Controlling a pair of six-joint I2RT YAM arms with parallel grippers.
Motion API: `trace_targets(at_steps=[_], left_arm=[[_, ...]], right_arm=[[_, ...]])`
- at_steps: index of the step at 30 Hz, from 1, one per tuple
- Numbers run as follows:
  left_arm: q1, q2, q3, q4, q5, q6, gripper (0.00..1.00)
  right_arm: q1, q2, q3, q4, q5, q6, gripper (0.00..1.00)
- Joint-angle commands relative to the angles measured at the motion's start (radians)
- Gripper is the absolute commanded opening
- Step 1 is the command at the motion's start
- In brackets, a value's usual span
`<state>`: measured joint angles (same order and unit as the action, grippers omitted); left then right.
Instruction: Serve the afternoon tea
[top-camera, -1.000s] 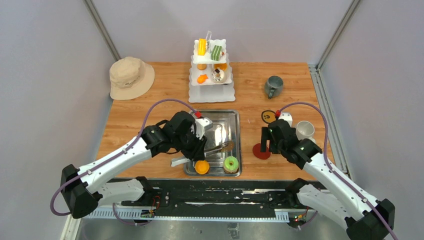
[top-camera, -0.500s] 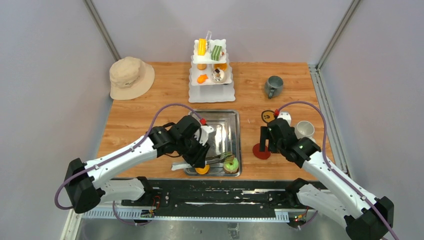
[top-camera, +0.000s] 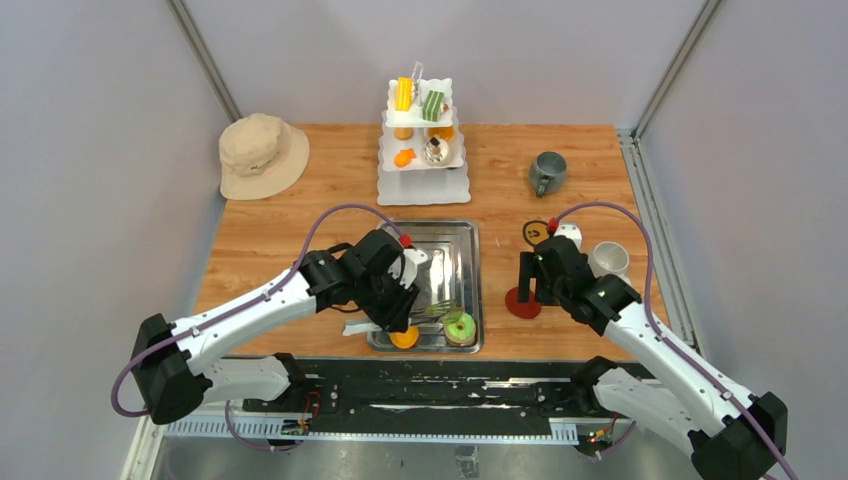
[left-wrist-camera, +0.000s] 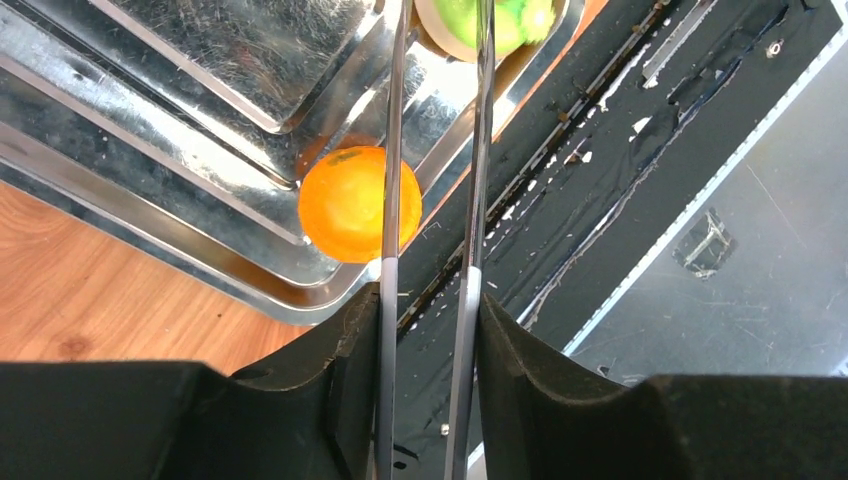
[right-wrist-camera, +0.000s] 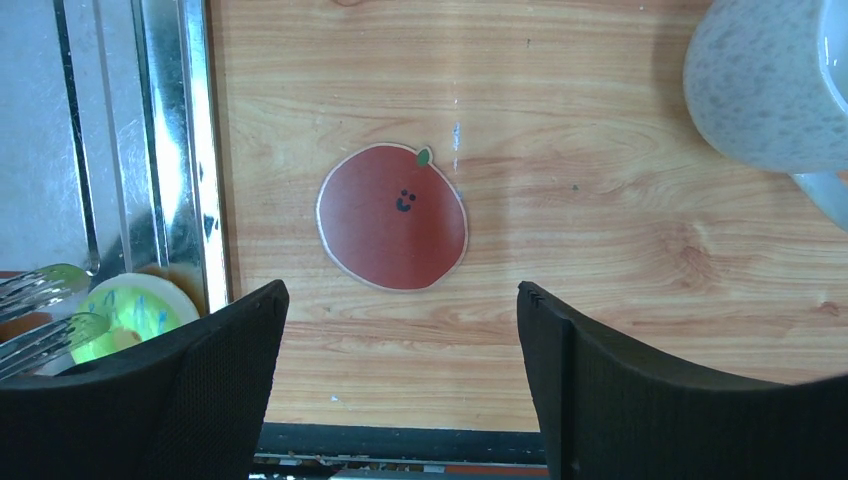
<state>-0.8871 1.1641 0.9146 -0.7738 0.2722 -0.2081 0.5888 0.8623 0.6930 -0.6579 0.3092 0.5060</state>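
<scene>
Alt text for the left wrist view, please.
The left gripper holds metal tongs over the corner of a steel tray; one tong arm crosses an orange round pastry, and a green donut shows at the top edge.

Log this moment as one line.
left hand: shut on tongs | tongs: tips at green donut in steel tray | orange pastry: tray's near corner | right hand: open, empty, over red coaster
</scene>
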Motion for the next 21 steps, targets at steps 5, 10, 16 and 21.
trace_targets(at_steps=[5,10,16,21], left_arm=[[-0.007,-0.014,0.046,-0.021,0.017,0.012,0.42],[-0.007,0.006,0.043,-0.022,0.051,0.02,0.44],[-0.007,0.047,0.063,-0.014,0.046,0.026,0.44],[-0.007,0.093,0.08,0.013,0.051,0.026,0.41]], right_arm=[[0.006,-0.01,-0.001,0.005,-0.011,0.011,0.84],[0.007,-0.011,-0.004,0.008,-0.01,0.008,0.84],[0.007,-0.014,-0.004,0.005,-0.009,0.008,0.83],[0.007,-0.013,-0.017,0.007,-0.004,0.014,0.83]])
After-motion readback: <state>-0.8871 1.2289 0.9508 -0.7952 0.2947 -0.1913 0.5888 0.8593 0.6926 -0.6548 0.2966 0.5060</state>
